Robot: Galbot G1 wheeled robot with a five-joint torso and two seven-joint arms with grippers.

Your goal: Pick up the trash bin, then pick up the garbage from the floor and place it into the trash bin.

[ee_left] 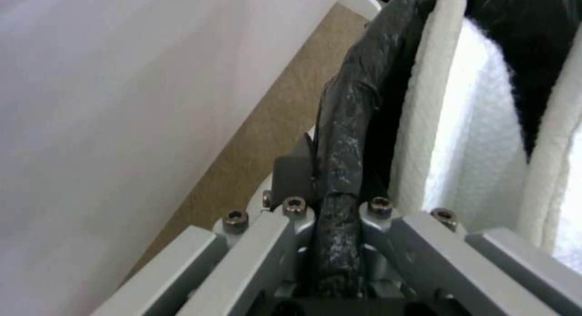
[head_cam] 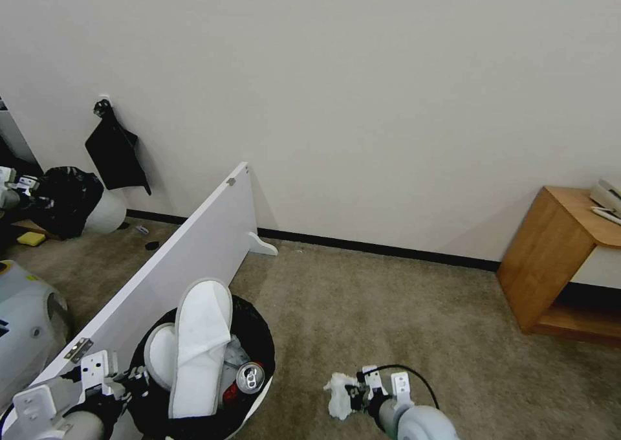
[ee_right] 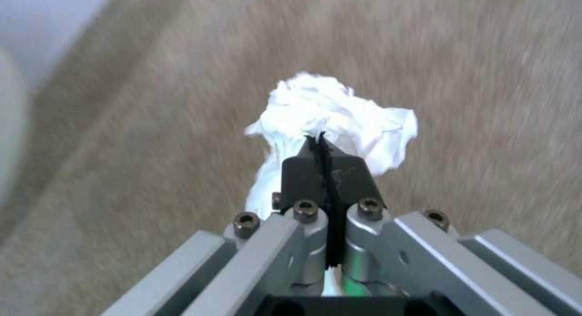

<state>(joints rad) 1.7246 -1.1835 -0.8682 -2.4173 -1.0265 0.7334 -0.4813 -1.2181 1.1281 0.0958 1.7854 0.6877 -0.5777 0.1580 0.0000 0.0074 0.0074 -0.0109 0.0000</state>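
right wrist view; tissue [ee_right: 333, 120] clamped in right pincer [ee_right: 321, 147] tips, above carpet [ee_right: 485, 102]

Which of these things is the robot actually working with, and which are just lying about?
Part of the job:
- trash bin, its rim held by the left gripper
- two slippers and a can inside it
- crumpled tissue in the right gripper

Just lying about:
- white board
- wooden side table
- other black-bagged bin

The left gripper [head_cam: 132, 380] grips the trash bin [head_cam: 255, 336]; the right gripper [head_cam: 352, 391] seemingly pinches a tissue [head_cam: 338, 395].
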